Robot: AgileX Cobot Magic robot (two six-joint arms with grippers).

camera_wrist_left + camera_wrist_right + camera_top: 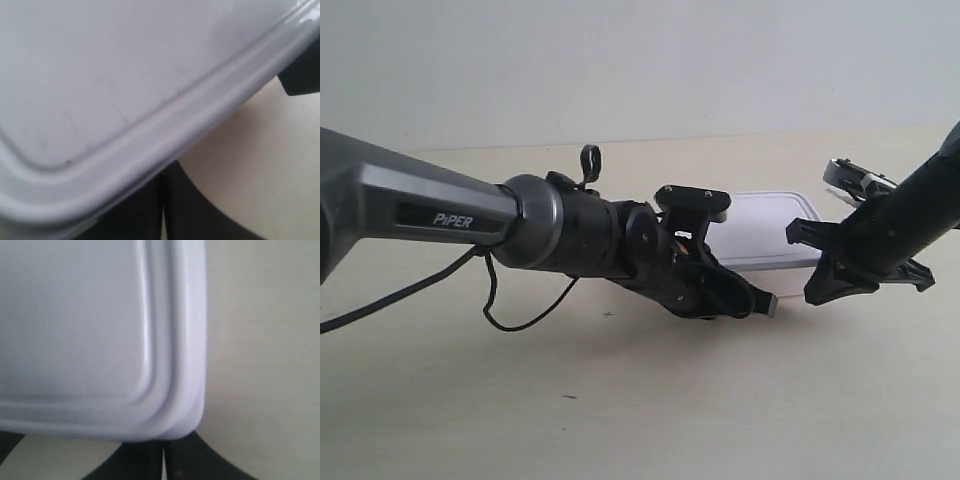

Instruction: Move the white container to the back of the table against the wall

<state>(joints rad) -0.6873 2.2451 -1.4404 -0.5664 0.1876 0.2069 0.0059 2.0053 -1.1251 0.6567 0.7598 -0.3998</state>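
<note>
Table (620,400) holds the white container (770,225) (apart from wall (620,60)).

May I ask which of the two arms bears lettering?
The grey tubular arm at the exterior view's left, marked PiPER; the black arm at right shows none.

One white container (770,225), one table (620,400), one wall (640,60), two arms (440,205) (920,205).

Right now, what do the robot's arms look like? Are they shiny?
The arm at the exterior view's left is a grey tube with white PiPER lettering, a silvery joint, black wrist parts and a thin black cable looping below. The arm at the exterior view's right is black.
</note>
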